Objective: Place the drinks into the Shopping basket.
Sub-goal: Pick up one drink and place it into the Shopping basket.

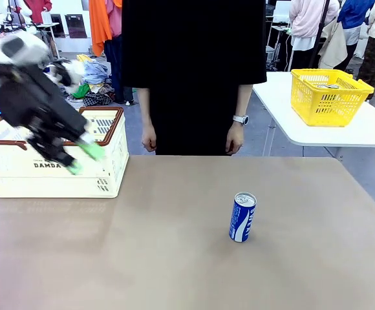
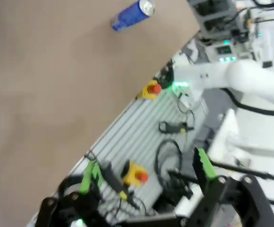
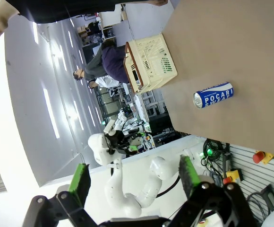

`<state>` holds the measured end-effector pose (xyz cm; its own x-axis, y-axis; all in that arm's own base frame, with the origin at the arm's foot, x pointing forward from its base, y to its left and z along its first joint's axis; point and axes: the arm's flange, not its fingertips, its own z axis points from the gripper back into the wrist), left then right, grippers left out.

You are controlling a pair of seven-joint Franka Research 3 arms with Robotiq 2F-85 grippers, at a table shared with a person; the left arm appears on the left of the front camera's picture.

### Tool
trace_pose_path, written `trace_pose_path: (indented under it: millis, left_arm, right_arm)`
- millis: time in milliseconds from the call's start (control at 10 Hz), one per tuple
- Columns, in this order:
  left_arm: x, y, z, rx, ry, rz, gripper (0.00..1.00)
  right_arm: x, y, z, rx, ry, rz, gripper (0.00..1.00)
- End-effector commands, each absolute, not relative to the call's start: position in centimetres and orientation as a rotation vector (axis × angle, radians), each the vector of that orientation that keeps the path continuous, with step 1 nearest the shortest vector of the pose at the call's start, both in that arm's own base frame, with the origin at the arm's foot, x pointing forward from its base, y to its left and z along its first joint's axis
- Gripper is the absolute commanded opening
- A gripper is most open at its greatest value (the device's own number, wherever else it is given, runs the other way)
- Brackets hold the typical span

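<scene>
one can to go by the look of it, both arms empty
front: your left gripper (image 1: 85, 160) hangs before the one shopping basket (image 1: 113, 139), with one blue can (image 1: 242, 217) upright well right of it. left wrist: fingers (image 2: 90, 177) wide, empty. right wrist: right gripper (image 3: 134, 177), fingers wide too; next, you reach that can and close on it.

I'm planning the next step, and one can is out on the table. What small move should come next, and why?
Probably ease the open, empty right gripper toward the blue can. The can stands upright on the table's right half, outside the Shopping basket, while the open left gripper hangs far off by that basket.
</scene>
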<state>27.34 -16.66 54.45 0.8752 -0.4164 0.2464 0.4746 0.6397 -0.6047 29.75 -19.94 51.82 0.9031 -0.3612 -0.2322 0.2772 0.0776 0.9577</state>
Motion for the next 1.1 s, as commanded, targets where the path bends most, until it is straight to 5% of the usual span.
trace_pose_path:
  millis: [0, 200, 300, 1000]
  left_arm:
    - [26.0, -20.3, 51.9, -0.740, -0.248, -0.460, 1.00]
    - [29.0, -19.2, 52.1, -0.859, -0.223, -0.353, 1.00]
    - [25.6, -20.7, 52.1, -0.733, -0.229, -0.461, 1.00]
    - [28.2, -25.7, 52.5, -0.691, -0.179, -0.460, 1.00]
  right_arm:
    - [29.7, -20.1, 52.4, 1.431, -0.069, -0.484, 1.00]
    - [29.7, -20.1, 52.4, 1.431, -0.069, -0.484, 1.00]
    - [29.7, -20.1, 52.4, 1.431, -0.069, -0.484, 1.00]
    - [29.7, -20.1, 52.4, 1.431, -0.069, -0.484, 1.00]
